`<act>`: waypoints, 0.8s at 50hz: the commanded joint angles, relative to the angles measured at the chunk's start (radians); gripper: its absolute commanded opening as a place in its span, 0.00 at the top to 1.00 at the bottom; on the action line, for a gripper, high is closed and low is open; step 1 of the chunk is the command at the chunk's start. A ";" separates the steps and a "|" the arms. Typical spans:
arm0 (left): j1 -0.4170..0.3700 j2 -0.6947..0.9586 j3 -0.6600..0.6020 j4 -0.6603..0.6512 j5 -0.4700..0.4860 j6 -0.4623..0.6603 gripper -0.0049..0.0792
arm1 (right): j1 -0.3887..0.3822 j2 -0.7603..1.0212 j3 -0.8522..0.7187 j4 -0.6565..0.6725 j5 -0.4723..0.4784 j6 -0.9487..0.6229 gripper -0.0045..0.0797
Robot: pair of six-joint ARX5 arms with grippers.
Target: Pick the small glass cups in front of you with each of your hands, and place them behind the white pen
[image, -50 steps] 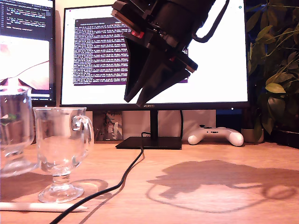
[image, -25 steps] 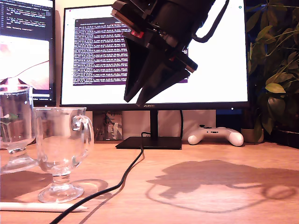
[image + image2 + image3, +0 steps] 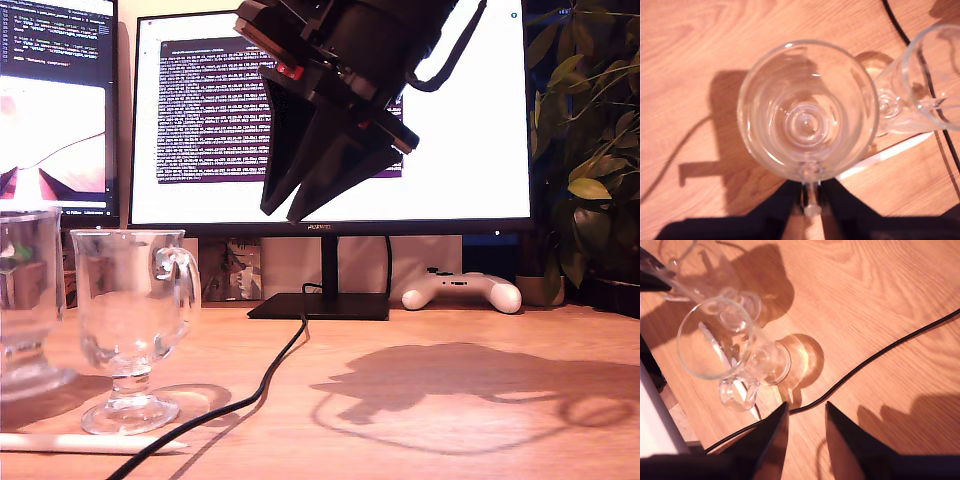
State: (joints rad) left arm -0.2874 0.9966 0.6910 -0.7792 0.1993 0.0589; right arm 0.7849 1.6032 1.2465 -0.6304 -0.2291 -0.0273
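Now clear stemmed glass cup (image 3: 807,112), handle pinched by first hand (image 3: 810,197), second hand (image 3: 806,412) spread.

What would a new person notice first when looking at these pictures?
Probably my second gripper, a big black shape hanging empty in front of the bright monitor in the exterior view. Next comes the clear glass cup standing on the wooden desk at that view's left, just behind the white pen. In the first wrist view, my first gripper pinches the handle of the other glass cup.
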 commanded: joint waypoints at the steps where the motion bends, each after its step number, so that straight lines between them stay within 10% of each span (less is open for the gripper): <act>1: -0.003 0.007 -0.018 0.018 0.002 -0.003 0.97 | 0.000 0.000 0.007 0.006 -0.005 -0.007 0.71; 27: -0.004 0.045 -0.018 0.018 0.011 -0.006 0.97 | -0.001 0.000 0.007 0.021 -0.005 -0.011 0.71; 40: -0.024 0.044 -0.018 0.018 0.013 -0.007 0.80 | -0.003 0.000 0.007 0.035 -0.005 -0.014 0.71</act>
State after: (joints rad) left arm -0.3077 1.0321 0.6895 -0.7689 0.2089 0.0578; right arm 0.7849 1.6032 1.2465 -0.6067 -0.2291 -0.0345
